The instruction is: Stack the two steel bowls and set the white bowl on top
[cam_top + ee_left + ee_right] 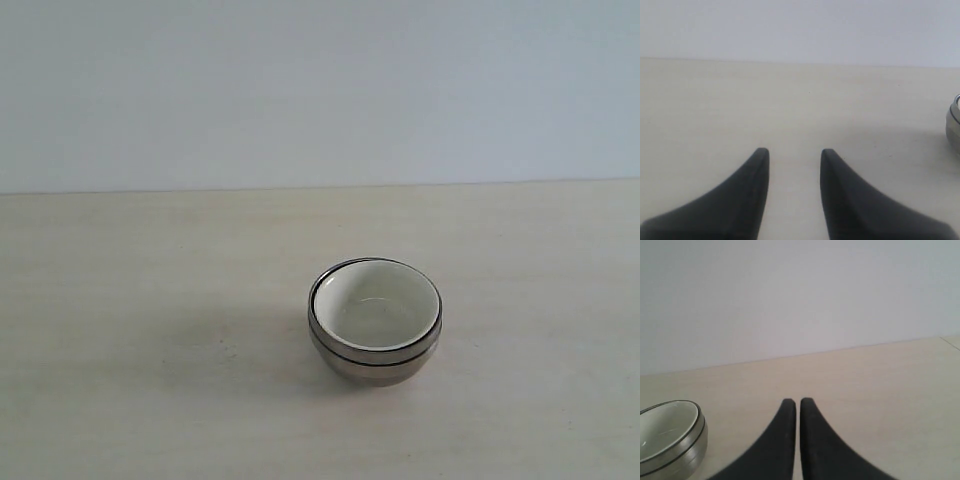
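The two steel bowls (375, 362) sit nested on the pale wooden table, a little right of the middle in the exterior view. The white bowl (374, 305) rests inside the upper steel bowl. The stack also shows in the right wrist view, with the white bowl (662, 431) inside the steel bowls (690, 452), and a sliver of steel bowl (954, 125) shows in the left wrist view. Neither gripper appears in the exterior view. My left gripper (792, 152) is open over bare table, away from the stack. My right gripper (797, 402) is shut and empty, beside the stack.
The pale wooden table (150, 300) meets a plain white wall (320, 90) at its far edge. Nothing else stands on the table in any view.
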Motion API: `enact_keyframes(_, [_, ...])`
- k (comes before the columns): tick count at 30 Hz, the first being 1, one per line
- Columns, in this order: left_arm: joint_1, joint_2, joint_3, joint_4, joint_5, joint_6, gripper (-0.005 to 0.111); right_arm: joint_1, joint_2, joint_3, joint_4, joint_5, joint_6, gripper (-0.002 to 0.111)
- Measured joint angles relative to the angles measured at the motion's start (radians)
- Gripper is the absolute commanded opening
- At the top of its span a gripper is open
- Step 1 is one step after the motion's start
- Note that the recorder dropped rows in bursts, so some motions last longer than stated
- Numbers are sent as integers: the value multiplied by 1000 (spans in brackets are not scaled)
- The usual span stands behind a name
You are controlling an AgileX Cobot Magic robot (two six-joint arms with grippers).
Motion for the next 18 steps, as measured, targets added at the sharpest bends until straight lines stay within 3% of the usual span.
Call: enact_keyframes(18, [0, 0, 0, 0, 0, 0, 32, 0, 0, 4, 4, 26, 70, 0])
